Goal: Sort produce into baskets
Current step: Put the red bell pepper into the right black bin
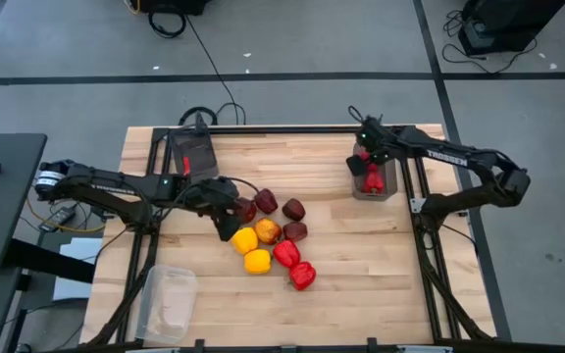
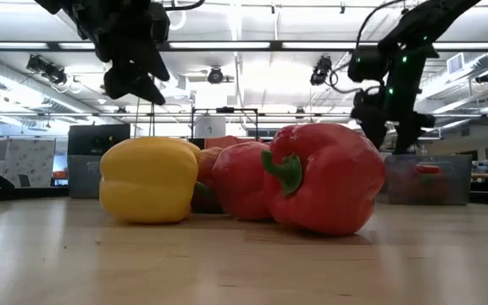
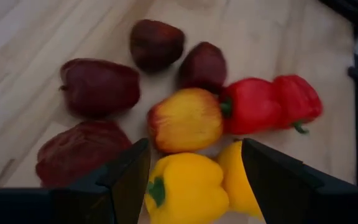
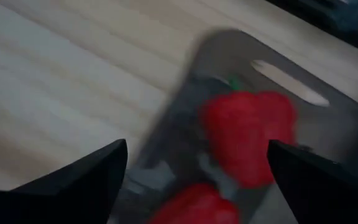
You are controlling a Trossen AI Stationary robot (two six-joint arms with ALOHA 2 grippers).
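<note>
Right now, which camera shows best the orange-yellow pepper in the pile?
The left wrist view: the orange-yellow pepper lies whole and close, just beyond the open left gripper. The high view shows it small in the middle of the pile. In the low view it is mostly hidden. The right wrist view misses it.

Take the pepper cluster (image 1: 271, 240) at the table's (image 1: 361, 275) middle as your landmark. Left and behind it sits one tub (image 1: 192, 154); right and behind it another tub (image 1: 374, 178) with peppers inside; left and before it the third tub (image 1: 170, 302).
</note>
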